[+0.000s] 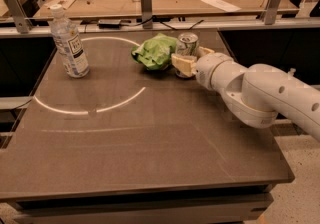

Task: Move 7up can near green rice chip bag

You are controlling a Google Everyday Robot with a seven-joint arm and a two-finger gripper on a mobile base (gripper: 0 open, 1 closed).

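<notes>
Claw: cream two-finger claw, opening around the can
Can: small silver-white aluminium 7up can, upright between its fingers
Bag: wrinkly light-green foil chip bag, just beside the claw; both on the grey tabletop

Dark table with open surface across its near half and middle. At the far edge, the bag, can and gripper crowd together, the can just beside the bag. The arm reaches in from the right and blocks that side. A bottle stands far left, well apart. A post rises behind.
</notes>
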